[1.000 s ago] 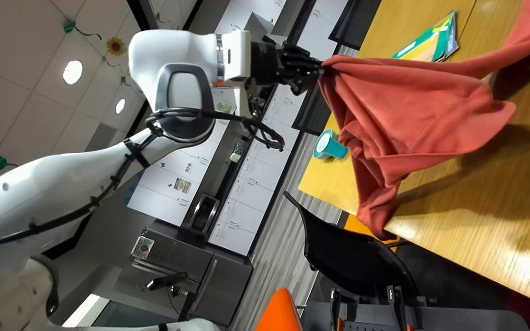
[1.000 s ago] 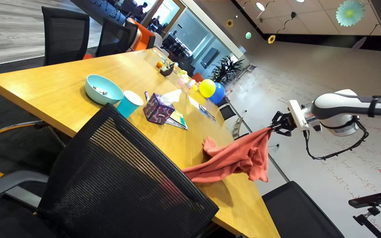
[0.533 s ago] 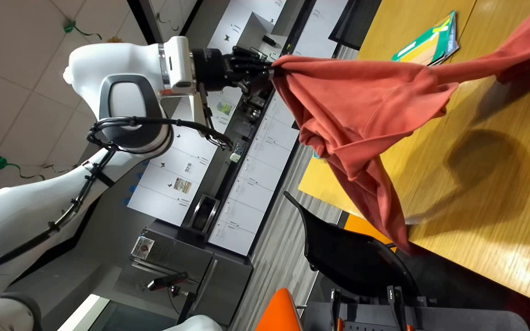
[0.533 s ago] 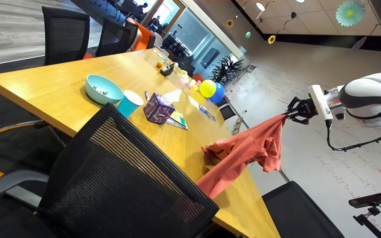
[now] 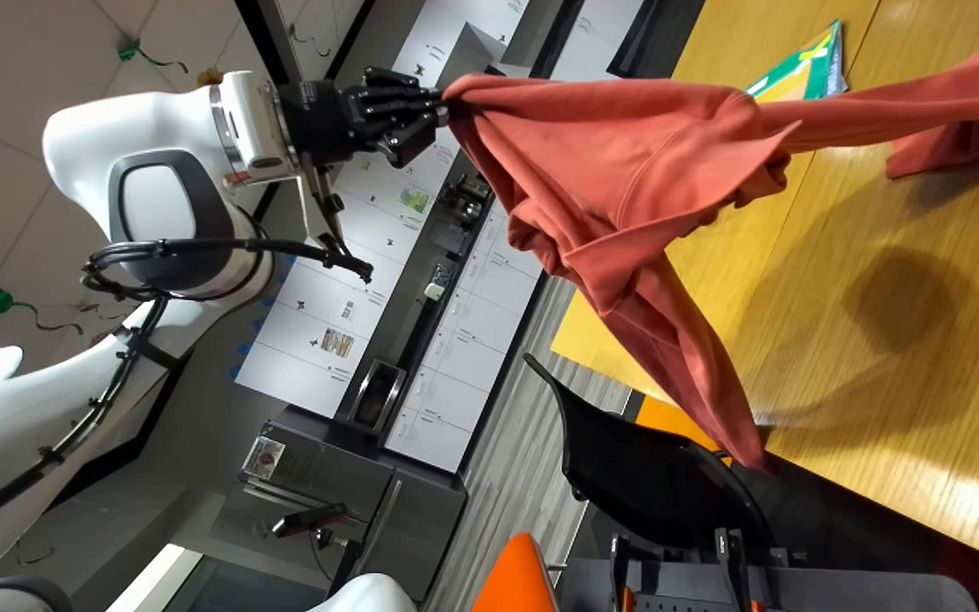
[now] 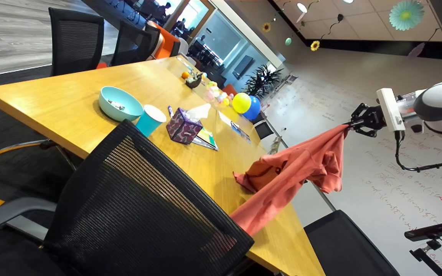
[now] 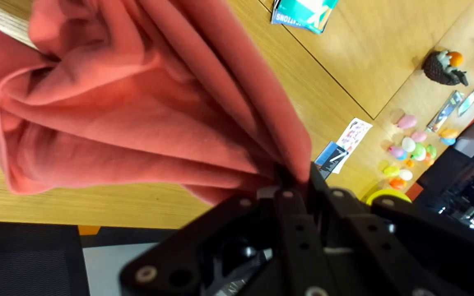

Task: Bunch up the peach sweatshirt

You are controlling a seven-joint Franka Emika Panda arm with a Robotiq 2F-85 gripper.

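The peach sweatshirt (image 5: pixel 617 161) hangs over the tabletop (image 5: pixel 923 476), supported at one gathered point by the gripper (image 5: pixel 445 105). The fingers (image 7: pixel 292 209) are clamped together on the fabric; in the wrist view, long folds converge at the grip point. From this point, the sweatshirt hangs in a loose, creased drape, visible in both exterior views. In an exterior view, one sleeve (image 5: pixel 693 365) extends to the edge of the tabletop, and the opposite sleeve (image 5: pixel 846 119) crosses over the tabletop and runs out of the frame. Contact between the sleeve ends and the surface cannot be confirmed. A shadow (image 5: pixel 906 297) falls on the tabletop beneath the fabric. The white arm (image 5: pixel 149 204), fitted with a black cable (image 5: pixel 226 245), carries the gripper at a raised position. A green booklet (image 5: pixel 800 72) lies flat on the tabletop and is partly hidden by the sweatshirt in an exterior view. A purple tissue box (image 6: pixel 184 128) stands just beside the booklet, with a white tissue (image 6: pixel 198 112) protruding from its top. A turquoise cup (image 6: pixel 151 122) stands upright next to a turquoise bowl (image 6: pixel 127 100); the bowl contains items (image 6: pixel 116 104) too small to identify. A chair (image 6: pixel 140 199) with a black mesh back covers the base of the cup and part of a sleeve in an exterior view. A yellow balloon (image 6: pixel 241 102) and a blue balloon (image 6: pixel 252 109) are located toward the far end of the tabletop, well apart from the sweatshirt.
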